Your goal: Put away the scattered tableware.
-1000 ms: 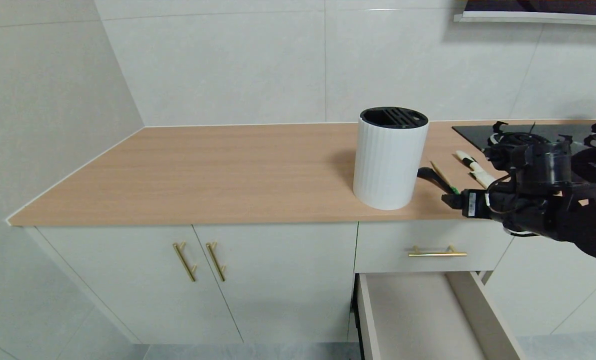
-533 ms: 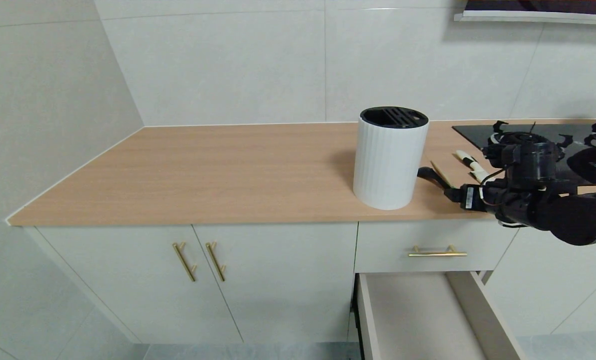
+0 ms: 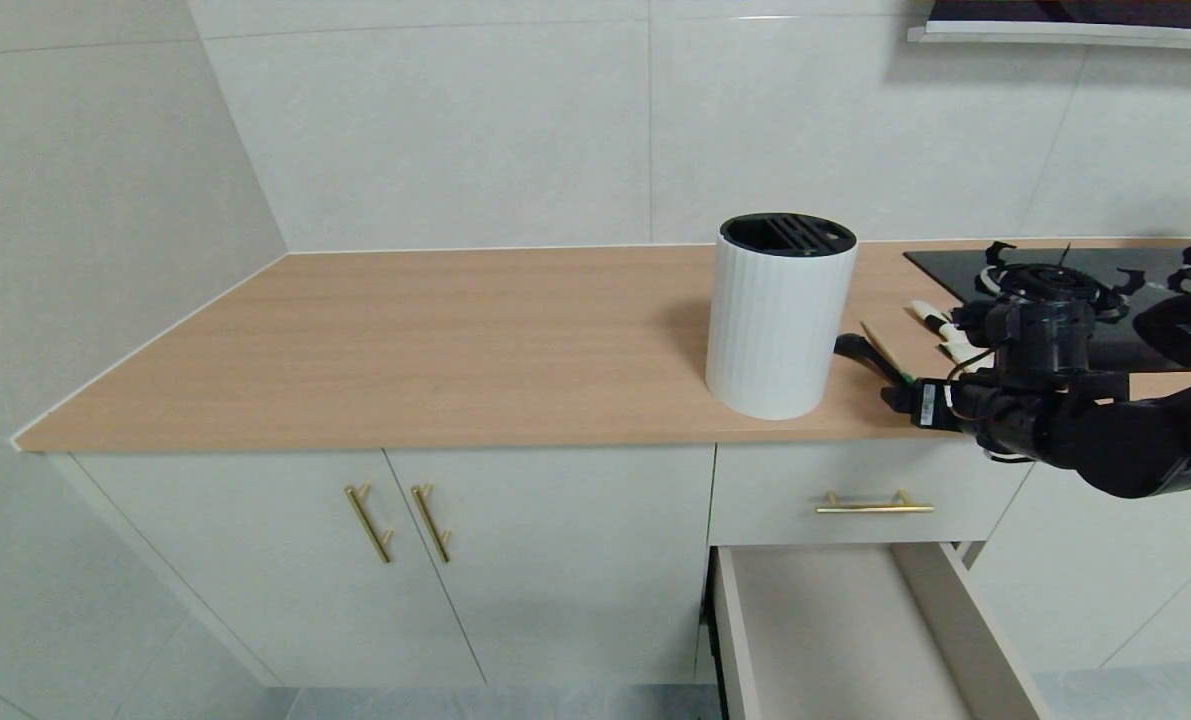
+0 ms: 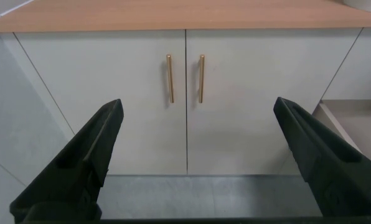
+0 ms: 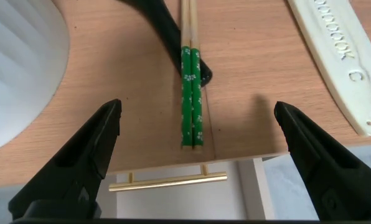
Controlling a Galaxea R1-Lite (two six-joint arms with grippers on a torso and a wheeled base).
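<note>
A pair of chopsticks [image 5: 192,106] with green ends lies on the wooden counter [image 3: 455,340], beside a black utensil handle [image 5: 164,28] and a white knife-like piece [image 5: 338,59]. In the head view the chopsticks [image 3: 885,352] and the black handle [image 3: 858,349] lie just right of a white ribbed holder [image 3: 778,320] with a slotted black top. My right gripper [image 5: 196,112] hangs open over the green ends at the counter's front edge, and shows there in the head view [image 3: 900,398] too. My left gripper [image 4: 196,106] is open, low down, facing the cabinet doors.
A drawer [image 3: 825,630] stands pulled open under the counter, below a shut drawer with a gold handle [image 3: 875,507]. A black gas hob [image 3: 1055,270] sits at the back right. Two cabinet doors with gold handles [image 4: 184,78] are to the left.
My right arm has shifted slightly leftwards and farther in over the counter's edge, its gripper staying over the chopsticks' green ends. Nothing on the counter has moved.
</note>
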